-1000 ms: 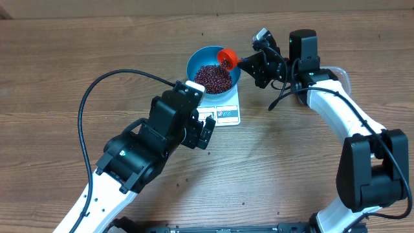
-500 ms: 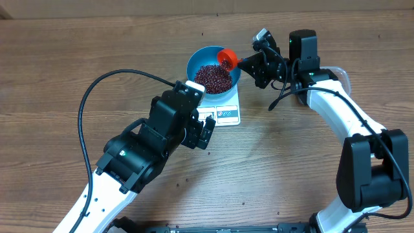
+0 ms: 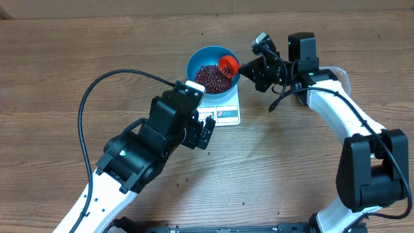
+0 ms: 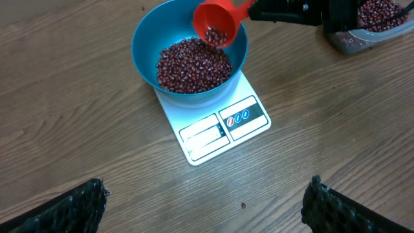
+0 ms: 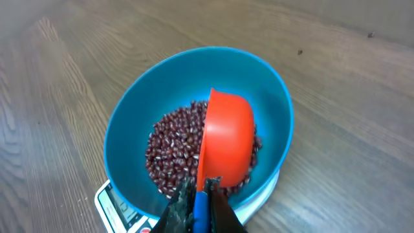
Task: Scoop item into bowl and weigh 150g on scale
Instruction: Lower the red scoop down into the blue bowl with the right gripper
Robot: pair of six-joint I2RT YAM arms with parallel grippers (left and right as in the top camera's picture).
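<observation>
Nearest you, your left gripper (image 4: 206,208) hangs over the wooden counter (image 4: 77,129) on the near side of the scale, its jaws spread wide and holding nothing. Just beyond it the white scale (image 4: 223,126) lies flat on the counter, with its display and blue-marked buttons on the strip facing the left wrist camera. The blue bowl (image 4: 154,29) sits on the scale's platform and covers most of it. The beans (image 4: 191,65) form a dark red heap across the bowl's bottom. Above the bowl's far right side, the orange-red scoop (image 4: 217,26) is tipped steeply on its side with its mouth toward the heap and a few beans inside; you probably cannot tell whether its rim touches the heap. Your right gripper (image 5: 197,206) is clamped tight on the scoop's handle. Farthest right, a clear tub (image 4: 372,26) with more beans stands partly behind the right arm.
</observation>
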